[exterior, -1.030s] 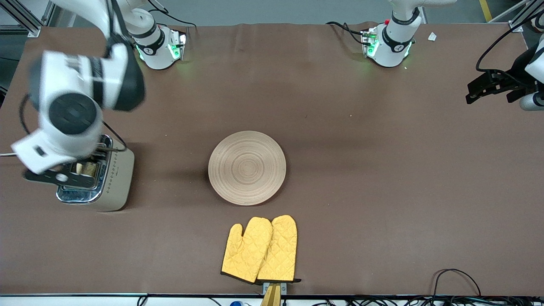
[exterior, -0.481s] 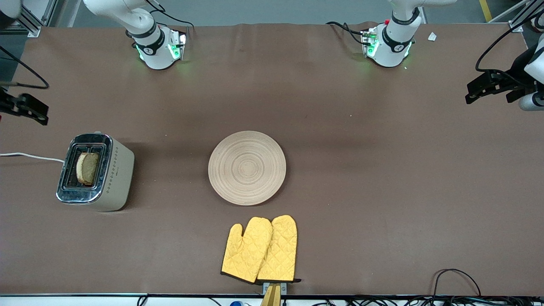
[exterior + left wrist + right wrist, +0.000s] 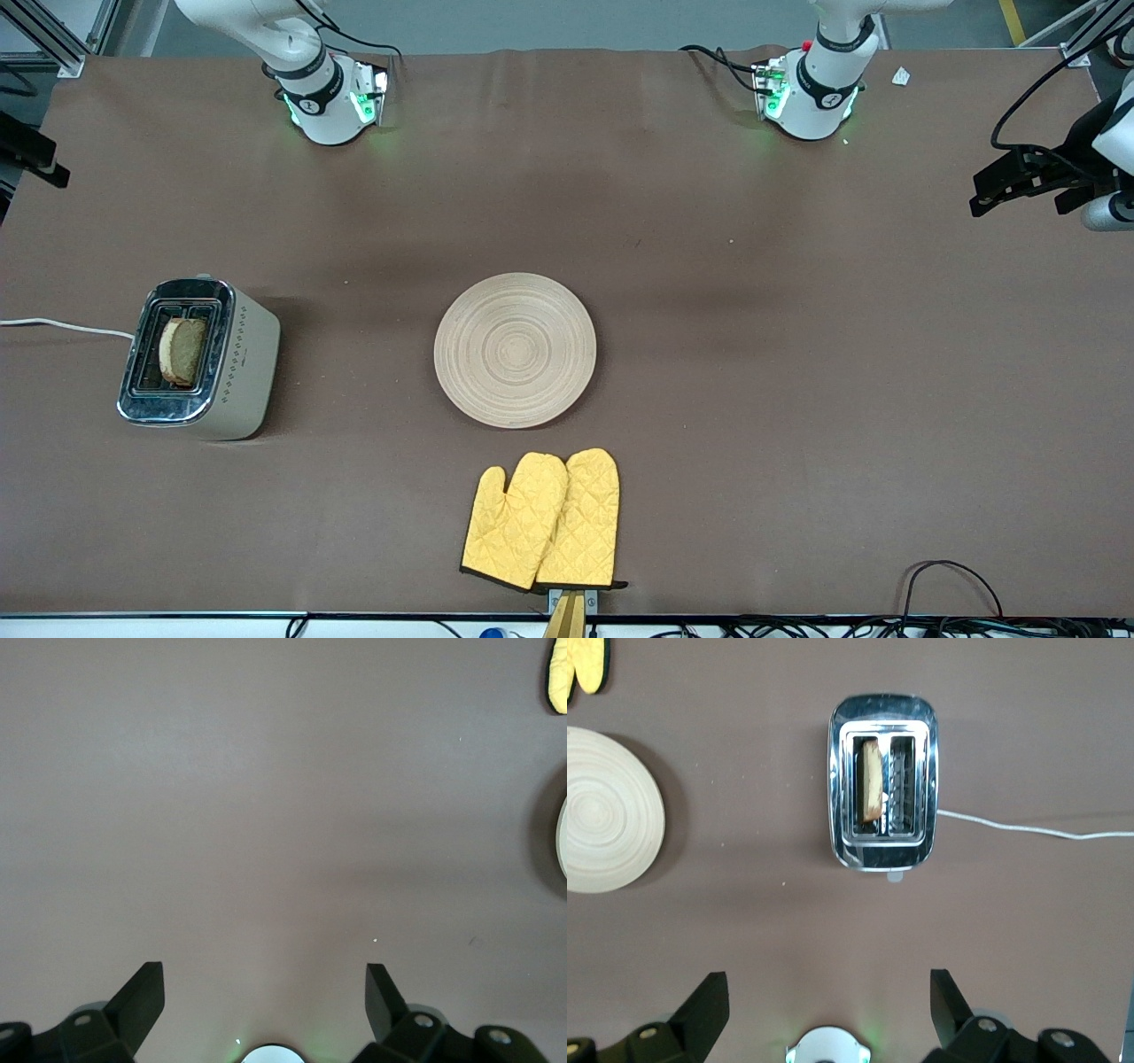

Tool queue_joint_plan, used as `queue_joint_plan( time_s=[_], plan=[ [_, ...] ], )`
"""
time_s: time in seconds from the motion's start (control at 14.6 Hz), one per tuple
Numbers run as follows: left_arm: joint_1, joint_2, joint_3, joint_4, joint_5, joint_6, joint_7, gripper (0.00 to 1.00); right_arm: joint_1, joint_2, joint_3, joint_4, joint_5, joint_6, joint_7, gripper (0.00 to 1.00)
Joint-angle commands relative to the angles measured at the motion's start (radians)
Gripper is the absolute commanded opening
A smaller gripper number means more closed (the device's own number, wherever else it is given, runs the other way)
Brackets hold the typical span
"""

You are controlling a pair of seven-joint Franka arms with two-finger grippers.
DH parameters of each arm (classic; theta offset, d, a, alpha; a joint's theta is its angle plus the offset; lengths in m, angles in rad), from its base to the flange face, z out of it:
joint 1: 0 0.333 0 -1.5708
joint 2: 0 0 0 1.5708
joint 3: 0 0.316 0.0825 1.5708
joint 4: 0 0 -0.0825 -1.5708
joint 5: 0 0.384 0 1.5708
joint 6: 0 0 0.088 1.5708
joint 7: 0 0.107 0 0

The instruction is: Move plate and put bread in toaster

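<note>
The cream toaster (image 3: 199, 359) stands toward the right arm's end of the table. The brown bread (image 3: 182, 351) sits upright in one of its two slots and shows from above in the right wrist view as bread (image 3: 872, 791) in the toaster (image 3: 883, 795). The round wooden plate (image 3: 515, 350) lies bare at mid-table. My right gripper (image 3: 830, 1005) is open and holds nothing, high above the table by the toaster; in the front view the right gripper (image 3: 35, 158) shows at that end's edge. My left gripper (image 3: 265, 997) is open with nothing in it, and waits over bare cloth at the left arm's end (image 3: 983, 193).
A pair of yellow oven mitts (image 3: 542, 520) lies nearer to the front camera than the plate. The toaster's white cord (image 3: 62, 326) runs off the table's end. Black cables (image 3: 948, 576) lie at the front edge toward the left arm's end.
My right arm has risen from the toaster and drawn back to the table's end. The bread stays in the slot. The left arm has not moved.
</note>
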Motion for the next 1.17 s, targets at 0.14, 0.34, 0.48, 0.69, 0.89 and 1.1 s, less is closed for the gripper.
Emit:
queue_joint_plan(
  time_s=[0.14,0.34,0.48,0.69,0.89,1.1],
  plan=[
    [-0.003,0.002,0.002,0.008,0.006,0.000,0.012,1.00,-0.189,-0.061,0.177,-0.045,0.025,-0.028,-0.007,1.00],
    [-0.002,0.002,0.002,0.008,0.006,0.000,0.012,1.00,-0.186,-0.084,0.176,-0.158,0.025,0.097,-0.007,1.00],
    [-0.002,0.002,0.002,0.008,0.011,0.000,0.014,1.00,-0.184,-0.102,0.176,-0.241,0.025,0.197,-0.007,1.00],
    [0.000,0.002,0.002,0.011,0.014,0.000,0.012,1.00,-0.184,-0.118,0.174,-0.333,0.025,0.300,-0.007,1.00],
    [0.000,0.010,0.002,0.026,0.014,0.000,0.012,1.00,-0.180,-0.118,0.177,-0.330,0.025,0.312,-0.002,1.00],
    [-0.005,0.021,0.000,0.040,0.016,0.000,0.012,1.00,-0.178,-0.118,0.177,-0.324,0.025,0.314,-0.001,1.00]
  ],
)
